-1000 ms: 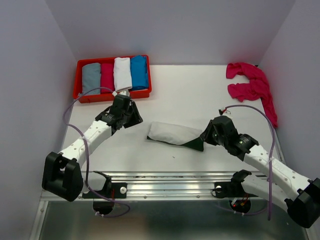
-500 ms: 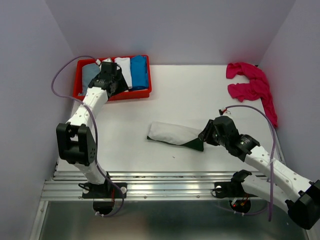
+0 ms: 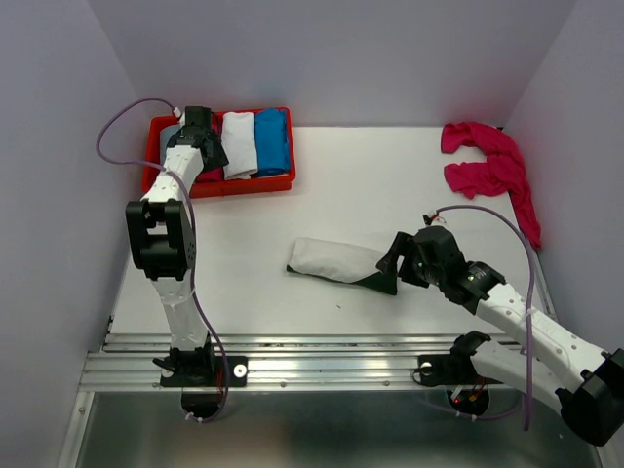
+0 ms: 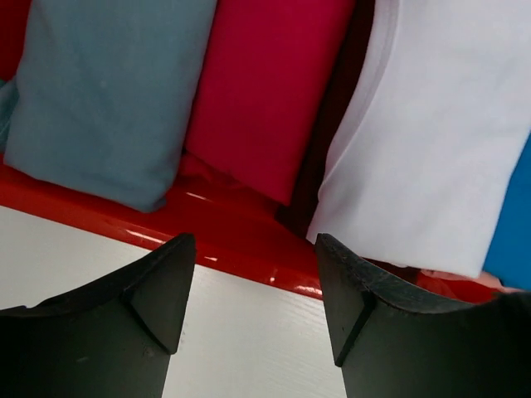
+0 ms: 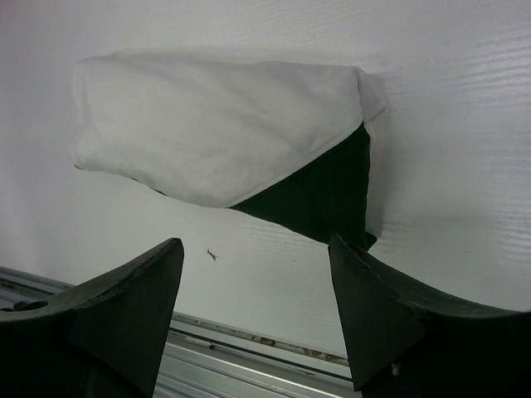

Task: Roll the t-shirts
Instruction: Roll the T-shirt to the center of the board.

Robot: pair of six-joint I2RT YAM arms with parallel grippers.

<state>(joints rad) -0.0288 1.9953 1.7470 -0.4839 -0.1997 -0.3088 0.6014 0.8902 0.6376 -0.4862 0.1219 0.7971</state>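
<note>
A cream-white t-shirt with a dark green sleeve [image 3: 341, 261] [image 5: 224, 141] lies rolled in a loose bundle mid-table. My right gripper [image 3: 395, 261] [image 5: 257, 274] stands open just right of its dark end, nothing between the fingers. A pink t-shirt [image 3: 492, 166] lies crumpled at the far right. My left gripper [image 3: 200, 146] [image 4: 253, 278] hangs open over the front rim of the red tray [image 3: 161, 185] [image 4: 249, 257], empty. In the tray lie rolled tees: grey [image 4: 99, 91], magenta [image 4: 265, 83], white [image 4: 431, 149] and blue [image 3: 272, 141].
The right wall stands close behind the pink shirt. A metal rail [image 3: 331, 356] runs along the near table edge below the bundle. The left arm stretches up along the table's left side.
My left arm swung from mid-table to the red tray and its jaws widened. My right gripper opened beside the bundle's dark end and let go of it.
</note>
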